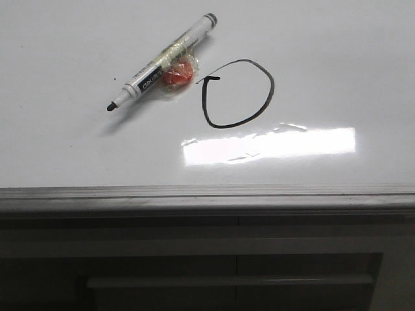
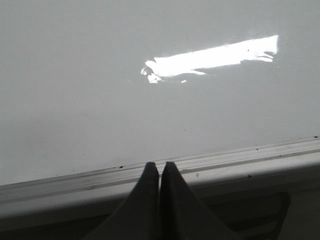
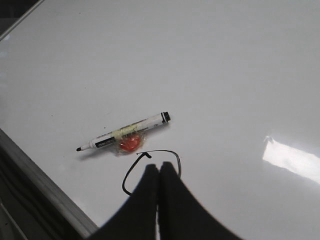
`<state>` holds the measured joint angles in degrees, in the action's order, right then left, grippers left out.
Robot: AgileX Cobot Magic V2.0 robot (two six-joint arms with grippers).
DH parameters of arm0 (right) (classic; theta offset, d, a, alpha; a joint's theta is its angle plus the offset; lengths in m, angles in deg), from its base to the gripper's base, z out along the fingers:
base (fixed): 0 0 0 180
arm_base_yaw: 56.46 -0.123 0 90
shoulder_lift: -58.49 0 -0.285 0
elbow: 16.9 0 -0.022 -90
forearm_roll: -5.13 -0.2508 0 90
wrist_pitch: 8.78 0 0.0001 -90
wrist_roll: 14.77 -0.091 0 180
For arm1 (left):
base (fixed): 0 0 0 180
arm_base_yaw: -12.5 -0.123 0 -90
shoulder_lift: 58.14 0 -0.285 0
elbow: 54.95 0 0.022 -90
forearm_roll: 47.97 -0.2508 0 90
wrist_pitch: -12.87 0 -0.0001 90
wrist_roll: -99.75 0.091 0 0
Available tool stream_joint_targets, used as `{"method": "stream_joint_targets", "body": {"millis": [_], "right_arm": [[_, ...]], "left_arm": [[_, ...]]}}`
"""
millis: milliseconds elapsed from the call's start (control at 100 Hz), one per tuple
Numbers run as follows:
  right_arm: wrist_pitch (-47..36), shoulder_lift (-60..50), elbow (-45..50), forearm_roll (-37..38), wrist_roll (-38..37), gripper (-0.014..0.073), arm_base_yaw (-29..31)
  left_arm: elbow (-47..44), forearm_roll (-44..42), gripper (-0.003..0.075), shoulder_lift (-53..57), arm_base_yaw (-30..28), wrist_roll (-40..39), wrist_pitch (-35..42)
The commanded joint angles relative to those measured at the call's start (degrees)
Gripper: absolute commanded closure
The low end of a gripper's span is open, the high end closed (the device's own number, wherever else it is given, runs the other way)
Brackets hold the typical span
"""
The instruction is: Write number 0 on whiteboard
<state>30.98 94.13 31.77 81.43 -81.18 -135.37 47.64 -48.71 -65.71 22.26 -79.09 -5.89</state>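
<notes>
Glossy whiteboard w/ thin black lopsided 0; left pincer, right pincer closed, empty.

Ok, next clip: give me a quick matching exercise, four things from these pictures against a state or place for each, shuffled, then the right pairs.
Things:
1. marker
2. number 0
3. left pincer
4. orange lump

States or places:
A. shut, over the whiteboard's grey edge rail
B. taped under the marker's barrel
C. lying uncapped on the board, tip toward the robot's left
D. drawn in black, just right of the marker in the front view

Pairs: 1-C, 2-D, 3-A, 4-B
</notes>
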Motion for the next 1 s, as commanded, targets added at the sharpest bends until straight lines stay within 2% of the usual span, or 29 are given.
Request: {"method": "stream_joint_targets", "body": {"millis": [0, 510, 880, 990], "right_arm": [[-1.05, 0.13, -1.43, 3.52, 0.02, 0.0662, 0.02], [0.68, 0.13, -1.20, 3.52, 0.02, 0.0662, 0.02], [2.40, 0.13, 2.57, 4.89, 0.02, 0.0662, 0.10], [2.05, 0.13, 2.57, -0.99, 2.74, 0.0662, 3.38]], "left_arm": [[-1.80, 0.74, 0.0740, 1.65, -0.22, 0.05, 2.80], [-1.80, 0.74, 0.0740, 1.65, -0.22, 0.05, 2.80], [-1.80, 0.74, 0.0740, 1.65, -0.22, 0.05, 2.80], [-1.80, 0.74, 0.0740, 1.65, -0.22, 0.05, 2.80]]}}
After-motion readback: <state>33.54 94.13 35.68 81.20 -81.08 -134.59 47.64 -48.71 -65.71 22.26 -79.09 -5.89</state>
